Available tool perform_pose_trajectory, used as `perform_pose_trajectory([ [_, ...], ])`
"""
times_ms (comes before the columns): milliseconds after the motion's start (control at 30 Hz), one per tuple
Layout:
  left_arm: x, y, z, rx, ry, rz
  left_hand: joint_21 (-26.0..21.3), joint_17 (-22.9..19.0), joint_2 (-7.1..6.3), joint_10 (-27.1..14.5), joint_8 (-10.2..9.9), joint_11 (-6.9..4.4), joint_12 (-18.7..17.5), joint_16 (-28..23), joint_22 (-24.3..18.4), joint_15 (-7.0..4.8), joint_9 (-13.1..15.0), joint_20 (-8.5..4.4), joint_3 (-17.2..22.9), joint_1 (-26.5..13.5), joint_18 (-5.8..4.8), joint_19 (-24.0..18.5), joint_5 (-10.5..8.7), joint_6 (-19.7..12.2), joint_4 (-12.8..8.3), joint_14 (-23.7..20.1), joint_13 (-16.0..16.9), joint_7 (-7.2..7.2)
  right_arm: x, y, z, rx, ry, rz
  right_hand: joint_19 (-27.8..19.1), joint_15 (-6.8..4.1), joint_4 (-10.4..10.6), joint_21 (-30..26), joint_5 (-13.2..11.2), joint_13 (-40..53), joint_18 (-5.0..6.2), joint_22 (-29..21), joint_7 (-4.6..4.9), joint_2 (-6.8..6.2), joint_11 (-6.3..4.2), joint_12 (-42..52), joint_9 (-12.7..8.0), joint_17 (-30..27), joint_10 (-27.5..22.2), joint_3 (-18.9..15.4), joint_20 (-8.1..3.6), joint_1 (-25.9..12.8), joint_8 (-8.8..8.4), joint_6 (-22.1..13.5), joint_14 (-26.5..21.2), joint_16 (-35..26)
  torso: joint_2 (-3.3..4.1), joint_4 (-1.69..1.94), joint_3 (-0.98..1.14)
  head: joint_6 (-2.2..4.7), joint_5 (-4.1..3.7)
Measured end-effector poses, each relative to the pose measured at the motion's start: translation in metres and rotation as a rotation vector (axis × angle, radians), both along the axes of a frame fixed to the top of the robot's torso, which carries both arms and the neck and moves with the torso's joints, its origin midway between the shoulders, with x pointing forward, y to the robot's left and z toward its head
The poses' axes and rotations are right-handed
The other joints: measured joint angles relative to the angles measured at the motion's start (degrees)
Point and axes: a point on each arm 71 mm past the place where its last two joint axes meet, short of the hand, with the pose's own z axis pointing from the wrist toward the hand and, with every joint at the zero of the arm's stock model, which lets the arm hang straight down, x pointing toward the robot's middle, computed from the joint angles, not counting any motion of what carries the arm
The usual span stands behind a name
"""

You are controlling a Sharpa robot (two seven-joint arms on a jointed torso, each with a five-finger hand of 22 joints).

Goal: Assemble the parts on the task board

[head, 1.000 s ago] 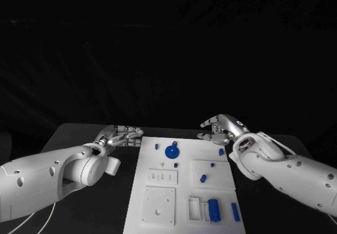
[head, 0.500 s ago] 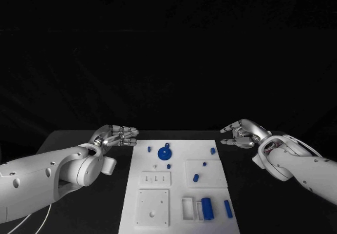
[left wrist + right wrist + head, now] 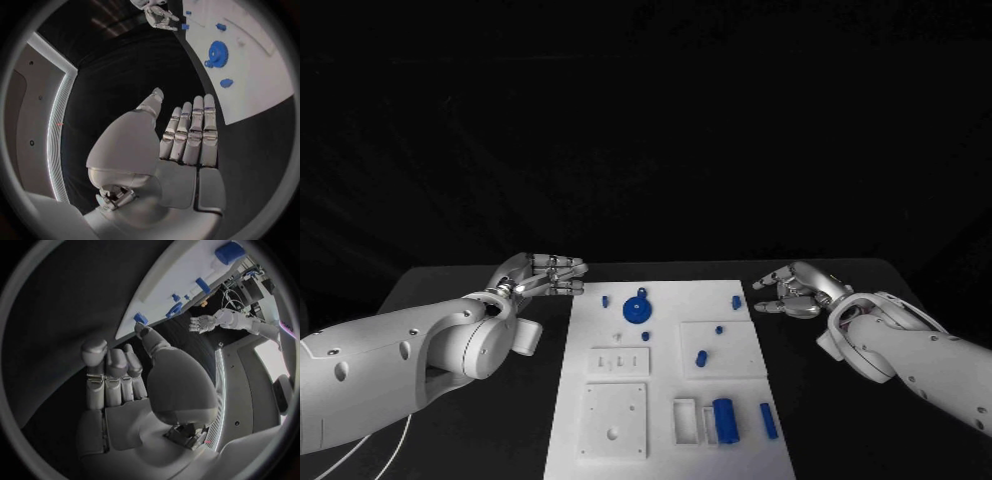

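The white task board [image 3: 668,395] lies in the middle of the black table. A blue gear [image 3: 636,310] sits near its far edge, with small blue parts [image 3: 702,356] scattered around it. A blue cylinder [image 3: 726,419] and a blue bar [image 3: 769,420] lie at the near right. My left hand [image 3: 542,274] hovers off the board's far left corner, fingers straight and side by side, holding nothing [image 3: 187,135]. My right hand [image 3: 795,288] hangs off the far right corner, fingers loosely bent, thumb apart, holding nothing [image 3: 125,385]. The gear [image 3: 217,51] lies ahead of the left hand.
White square blocks [image 3: 620,363] with holes and slots are fixed on the board's near half, and a white open frame [image 3: 687,421] stands beside the cylinder. Bare black table [image 3: 459,290] flanks the board on both sides.
My right hand has drawn back from over the board's far right corner to the table beside it. The camera view has shifted. My left hand stays by the far left corner.
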Motion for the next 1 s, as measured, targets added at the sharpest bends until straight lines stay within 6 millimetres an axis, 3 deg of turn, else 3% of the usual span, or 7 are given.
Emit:
perform_pose_trajectory([
  [233, 0.0, 0.001, -0.002, -0.001, 0.002, 0.001, 0.0, 0.0, 0.0, 0.0, 0.0, 0.0, 0.0, 0.0, 0.0, 0.0, 0.0, 0.0, -0.16, 0.0, 0.0, 0.0, 0.0, 0.0, -0.16, 0.0, -0.01, 0.0, 0.002, 0.006, -0.014, 0.02, 0.026, 0.005, 0.0, 0.0, -0.54, 0.0, 0.0, 0.17, 0.0, 0.0, 0.0, 0.58, 0.0, 0.0, 0.0, 0.23, 0.0, -1.16, 0.0, -0.13, 0.0, 0.0, 0.0, 0.0, 0.18, 0.18, 0.28, -0.37, 0.14],
  [600, -0.001, 0.0, -0.003, -0.003, 0.004, -0.002, 0.0, -0.01, 0.22, 0.0, 0.0, 0.0, 0.0, 0.0, -0.01, 0.0, -0.01, 0.0, -0.16, -0.22, 0.0, 0.0, 0.0, -0.41, -0.16, 0.0, -0.01, 0.0, 0.004, 0.012, -0.021, 0.035, 0.037, 0.011, 0.0, 0.0, -0.38, 0.23, 0.66, 0.29, -0.01, 0.0, -0.03, 0.88, 0.0, 0.23, -0.01, 0.42, 0.0, -1.31, 0.0, -0.43, 0.0, -0.39, 0.0, 0.0, 0.13, 0.08, 0.04, -0.51, 0.3],
  [1000, -0.001, -0.001, -0.003, -0.003, 0.007, -0.005, 0.0, -0.02, 0.22, -0.22, 0.0, 0.22, 0.0, 0.0, -0.01, 0.0, -0.01, 0.0, -0.32, -0.22, -0.01, -0.01, 0.0, -0.62, -0.32, -0.01, -0.01, 0.21, 0.005, 0.018, -0.022, 0.044, 0.028, 0.009, 0.0, 0.0, -0.04, 0.36, -0.23, 0.41, -0.01, 0.0, -0.03, 1.18, 0.0, 0.45, -0.01, 0.59, 0.0, -0.98, 0.0, -0.73, 0.0, -0.39, 0.0, 0.22, -0.01, 0.05, -0.15, -0.81, 0.8],
])
